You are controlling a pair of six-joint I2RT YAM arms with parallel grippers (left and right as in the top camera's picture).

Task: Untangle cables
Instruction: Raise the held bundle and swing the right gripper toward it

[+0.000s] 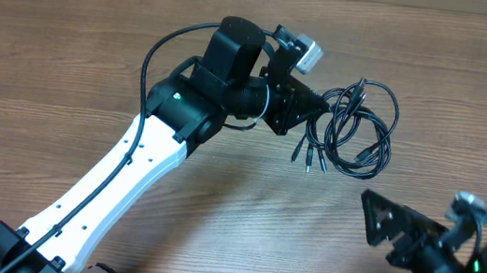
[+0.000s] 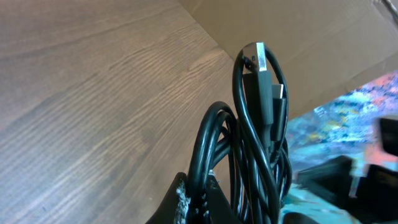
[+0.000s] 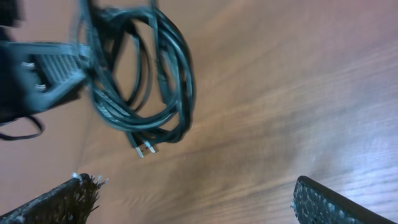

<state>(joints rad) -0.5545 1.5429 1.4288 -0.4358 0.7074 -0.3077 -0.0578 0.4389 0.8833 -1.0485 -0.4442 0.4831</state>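
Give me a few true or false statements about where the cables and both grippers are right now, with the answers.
1. The left gripper is shut on the cables. True.
2. The right gripper holds a cable. False: it is open and empty, apart from the bundle.
3. The cables lie in separate straight lines. False: they are looped together in one bundle.
4. Silver-tipped plug ends stick out of the bundle. True.

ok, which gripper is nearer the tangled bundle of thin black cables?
Left. The left gripper is shut on the thin black cables at the bundle's edge; the right gripper is open, well apart from them over the wooden table.
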